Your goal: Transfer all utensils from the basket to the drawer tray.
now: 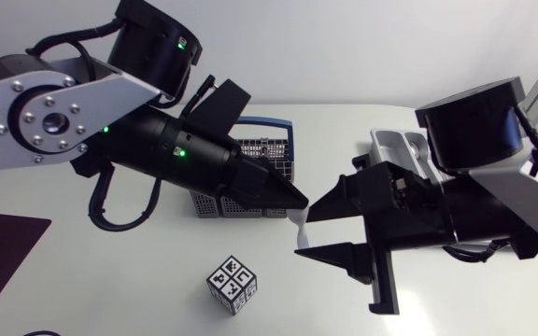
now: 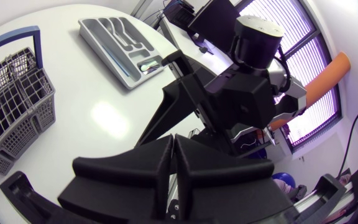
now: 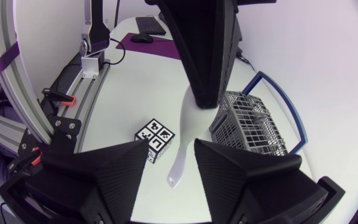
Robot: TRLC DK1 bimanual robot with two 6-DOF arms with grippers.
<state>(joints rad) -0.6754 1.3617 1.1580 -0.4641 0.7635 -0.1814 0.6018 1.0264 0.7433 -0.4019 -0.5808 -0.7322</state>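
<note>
White table (image 1: 110, 280), both arms meeting over its middle. Looks like a mid-air handover step. L gripper (image 1: 295, 200) pinched shut on bowl end of white spoon (image 3: 180, 149), held handle-down and clear of the table, just beside basket (image 2: 27, 130), w/ cube (image 1: 232, 285) near below. R gripper (image 3: 171, 143) spread wide, one finger either side of the spoon's shaft, touching neither side as far as visible, so no grip on it yet. Tray (image 2: 104, 56) well apart from spoon, on R arm's side, partly hidden behind that arm from above. Something small and shiny in one end slot, too small to tell what. Can't tell if anything is left in basket; grid looks mostly bare from both wrist cams. Probably early-to-mid task, w/ this spoon out but not delivered. Next move, at a guess: close R on the shaft below L's hold, confirm both sides pressing, only then open L and back it off toward basket. After that, swing R over to tray and lay spoon flat in a slot. Thin smooth shaft, so likely to slip or twist if L lets go early or R catches it off-centre.
</note>
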